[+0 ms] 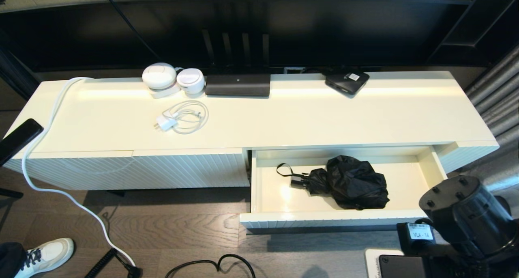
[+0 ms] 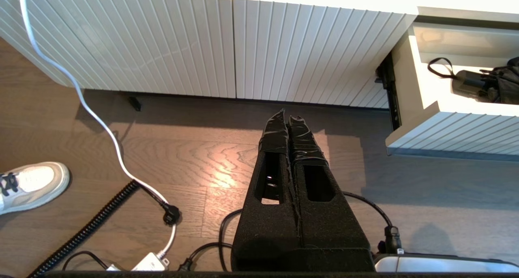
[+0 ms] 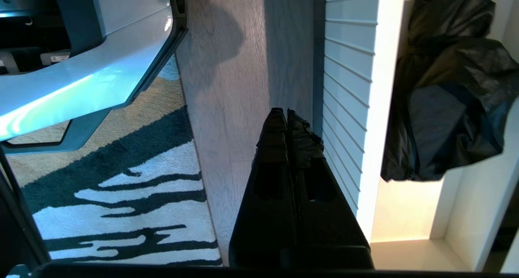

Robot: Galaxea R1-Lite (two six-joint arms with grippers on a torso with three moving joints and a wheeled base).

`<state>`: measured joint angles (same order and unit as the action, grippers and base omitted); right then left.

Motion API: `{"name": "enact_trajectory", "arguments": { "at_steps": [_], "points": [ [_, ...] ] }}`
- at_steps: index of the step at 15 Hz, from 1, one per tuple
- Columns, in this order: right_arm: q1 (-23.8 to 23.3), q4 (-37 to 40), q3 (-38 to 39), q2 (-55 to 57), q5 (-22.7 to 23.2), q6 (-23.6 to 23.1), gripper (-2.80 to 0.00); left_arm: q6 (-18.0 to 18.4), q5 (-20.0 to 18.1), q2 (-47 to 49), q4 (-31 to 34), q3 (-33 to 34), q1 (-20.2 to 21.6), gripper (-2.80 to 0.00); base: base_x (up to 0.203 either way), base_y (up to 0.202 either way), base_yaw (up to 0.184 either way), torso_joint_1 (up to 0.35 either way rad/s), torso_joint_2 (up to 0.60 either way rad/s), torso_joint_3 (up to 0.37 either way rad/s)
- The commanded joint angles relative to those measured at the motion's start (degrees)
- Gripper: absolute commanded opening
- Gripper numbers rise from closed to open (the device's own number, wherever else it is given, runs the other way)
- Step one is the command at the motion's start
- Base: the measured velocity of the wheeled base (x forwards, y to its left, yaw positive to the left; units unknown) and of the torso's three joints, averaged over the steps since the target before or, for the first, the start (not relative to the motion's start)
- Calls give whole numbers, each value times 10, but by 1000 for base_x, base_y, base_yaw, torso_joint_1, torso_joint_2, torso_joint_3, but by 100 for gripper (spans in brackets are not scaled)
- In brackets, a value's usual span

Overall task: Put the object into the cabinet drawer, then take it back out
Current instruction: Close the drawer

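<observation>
Right arm: bulky black housing (image 1: 466, 217) is filling the head view's 5 o'clock corner, nearest the camera and cut off by the frame edge; its claw is hidden from that view
Right gripper (image 3: 287, 116): seen from its own wrist camera, it is hanging over the wood floor just outside the ribbed drawer front, its two black taped fingers pressed together with nothing between them
Left gripper (image 2: 288, 117): it is pointing at bare floor in front of the closed ribbed panel (image 2: 227, 46), fingers closed and empty, well apart from the drawer; the arm itself is not showing in the head view
Umbrella (image 1: 348, 182): it is lying inside the pulled-out drawer, bunched black fabric toward 3 o'clock, short handle and thin wrist loop toward 9 o'clock; the shaft is buried under the fabric and hard to make out
Drawer (image 1: 324, 219): it is standing open at the cabinet's right half; only the top edge of its ribbed front is showing in the head view, and no bar handle is in sight
Cabinet top (image 1: 308, 115): it is carrying a white charger with coiled cable (image 1: 180, 119) at 10 o'clock from the drawer, and a flat black box with a white label (image 1: 347, 81) at 12 o'clock by the back edge
Floor: a white shoe (image 1: 46, 255) is sitting at 7 o'clock, its wearer cut off by the frame
</observation>
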<state>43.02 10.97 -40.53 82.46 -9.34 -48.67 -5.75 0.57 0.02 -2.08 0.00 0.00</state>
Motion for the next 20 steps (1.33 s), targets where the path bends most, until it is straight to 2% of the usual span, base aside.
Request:
{"name": "enact_trajectory", "arguments": {
  "at_steps": [1,9,12,14,17,20],
  "points": [
    [0,-16,12,41,-4,-4,-280,0,0,0,0,0,0,-280,0,0,0,0,0,0],
    [-1,-140,94,56,-5,1,-280,0,0,0,0,0,0,-280,0,0,0,0,0,0],
    [0,-189,111,77,-5,51,-280,0,0,0,0,0,0,-280,0,0,0,0,0,0],
    [0,-226,130,84,-7,55,-280,0,0,0,0,0,0,-280,0,0,0,0,0,0],
    [-1,-318,174,96,-32,54,-280,0,0,0,0,0,0,-280,0,0,0,0,0,0],
    [-2,-351,198,98,-60,54,-280,0,0,0,0,0,0,-280,0,0,0,0,0,0]
  ]
}}
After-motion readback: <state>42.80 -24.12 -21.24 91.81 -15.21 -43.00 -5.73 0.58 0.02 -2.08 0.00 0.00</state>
